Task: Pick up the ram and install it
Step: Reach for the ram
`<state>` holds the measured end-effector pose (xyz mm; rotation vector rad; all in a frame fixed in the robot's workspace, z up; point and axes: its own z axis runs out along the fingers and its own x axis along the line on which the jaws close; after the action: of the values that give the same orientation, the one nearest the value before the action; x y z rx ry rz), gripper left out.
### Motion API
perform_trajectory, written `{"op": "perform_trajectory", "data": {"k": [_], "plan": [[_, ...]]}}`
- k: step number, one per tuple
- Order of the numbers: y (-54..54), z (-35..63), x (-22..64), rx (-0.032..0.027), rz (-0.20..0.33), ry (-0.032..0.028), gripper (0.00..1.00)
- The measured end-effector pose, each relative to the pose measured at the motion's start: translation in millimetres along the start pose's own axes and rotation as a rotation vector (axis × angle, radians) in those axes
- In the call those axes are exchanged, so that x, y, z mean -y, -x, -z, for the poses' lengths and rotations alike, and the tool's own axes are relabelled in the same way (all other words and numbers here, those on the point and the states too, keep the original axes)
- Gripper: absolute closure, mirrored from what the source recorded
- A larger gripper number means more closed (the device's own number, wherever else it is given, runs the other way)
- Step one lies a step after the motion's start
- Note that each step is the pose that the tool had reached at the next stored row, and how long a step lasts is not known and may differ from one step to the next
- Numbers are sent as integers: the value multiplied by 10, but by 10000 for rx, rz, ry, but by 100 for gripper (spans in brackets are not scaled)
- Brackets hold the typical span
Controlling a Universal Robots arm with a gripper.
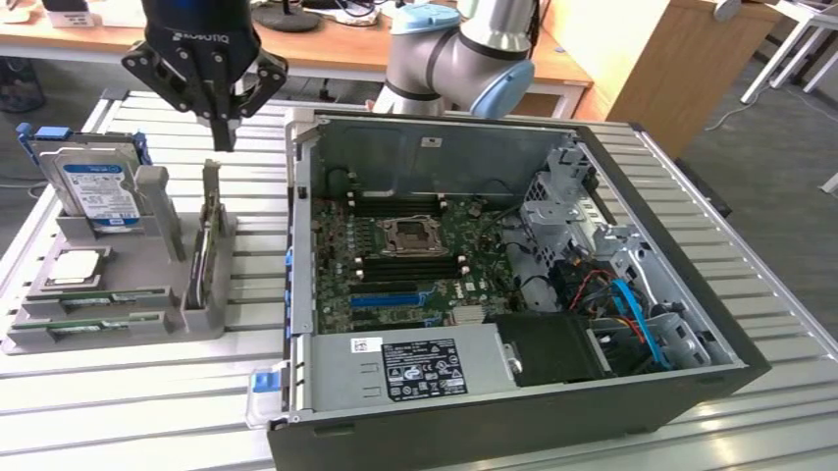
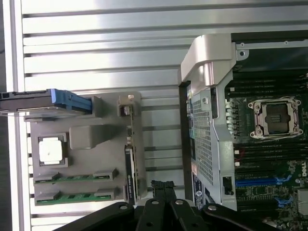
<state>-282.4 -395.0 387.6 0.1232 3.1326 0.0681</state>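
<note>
Two ram sticks, slim and green, lie side by side in the front slots of a grey holder (image 1: 196, 319): one stick (image 1: 112, 297) (image 2: 77, 177) and a second stick (image 1: 105, 324) (image 2: 72, 196). My gripper (image 1: 224, 140) (image 2: 161, 185) hangs well above the holder's end nearest the computer. It is shut to a point with nothing in it. It is apart from both sticks. The open computer case (image 1: 681, 324) shows the motherboard (image 1: 452, 280) with long black slots (image 1: 408, 263) on either side of the processor socket (image 1: 408, 235).
The holder also carries a blue-labelled hard drive (image 1: 98, 191) standing upright, a square silver processor chip (image 1: 77, 265) and a thin board on edge (image 1: 207, 240) below my gripper. Everything rests on a slatted metal table (image 1: 131, 412). The robot's base (image 1: 458, 59) stands behind the case.
</note>
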Motion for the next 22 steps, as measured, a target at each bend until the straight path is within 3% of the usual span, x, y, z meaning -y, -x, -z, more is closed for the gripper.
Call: {"op": "perform_trajectory", "data": {"k": [22], "plan": [[-512,-16,28,-89,-17,-7,89]]}}
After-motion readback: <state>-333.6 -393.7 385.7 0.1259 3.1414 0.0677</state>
